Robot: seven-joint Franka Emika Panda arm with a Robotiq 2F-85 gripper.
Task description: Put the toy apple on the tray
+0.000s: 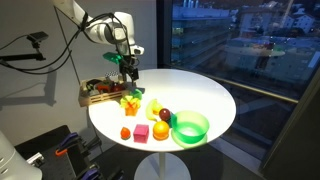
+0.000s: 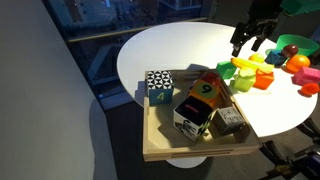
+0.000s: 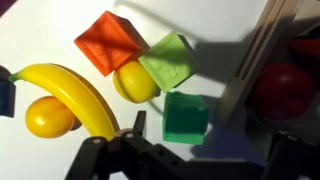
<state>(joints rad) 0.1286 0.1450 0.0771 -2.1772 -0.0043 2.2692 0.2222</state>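
A dark-red round fruit [image 3: 284,90], which looks like the toy apple, lies in shadow just past the low slatted side of the light-wood tray [image 3: 255,55]. I cannot tell whether it rests on the tray floor. The tray shows in both exterior views [image 1: 92,98] [image 2: 160,148] and holds several printed boxes [image 2: 200,100]. My gripper [image 3: 200,140] is open and empty. It hovers over a green cube [image 3: 185,115] next to the tray's edge. It also shows in both exterior views [image 1: 127,66] [image 2: 250,38].
Beside the tray lie a banana [image 3: 75,95], a yellow lemon [image 3: 135,82], an orange-red block [image 3: 110,42] and a light-green block [image 3: 168,58]. Farther along the round white table [image 1: 205,95] are a green bowl [image 1: 190,127], a pink cube [image 1: 142,132], an orange-red ball [image 1: 126,133] and a dark purple fruit [image 1: 165,115].
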